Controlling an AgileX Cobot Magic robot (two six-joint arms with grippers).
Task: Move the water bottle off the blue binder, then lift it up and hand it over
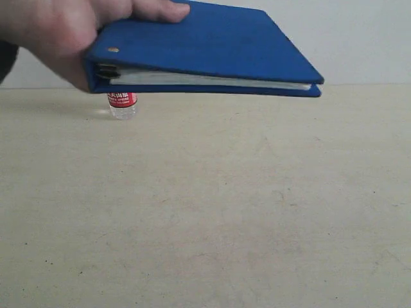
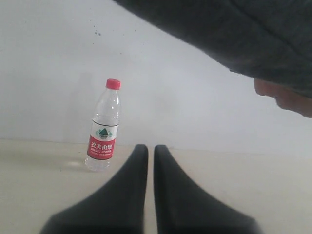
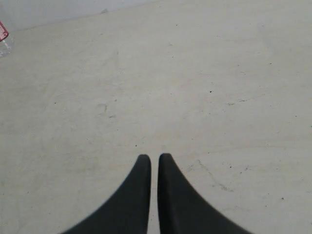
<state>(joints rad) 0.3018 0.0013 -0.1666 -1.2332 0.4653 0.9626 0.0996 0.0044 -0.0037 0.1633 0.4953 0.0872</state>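
Observation:
A person's hand (image 1: 58, 32) holds the blue binder (image 1: 212, 45) flat in the air, close to the exterior camera. The water bottle (image 1: 122, 104) stands upright on the table behind it, only its label and base showing under the binder's spine. In the left wrist view the whole bottle (image 2: 103, 131), red cap up, stands to one side beyond my left gripper (image 2: 150, 148), which is shut on nothing. My right gripper (image 3: 154, 158) is also shut and empty over bare table, with a sliver of the bottle (image 3: 3, 38) at the frame edge. Neither gripper shows in the exterior view.
The beige table (image 1: 225, 212) runs back to a pale wall (image 1: 366, 38). A dark blurred shape (image 2: 234, 34) and part of the person's hand (image 2: 287, 97) hang overhead in the left wrist view.

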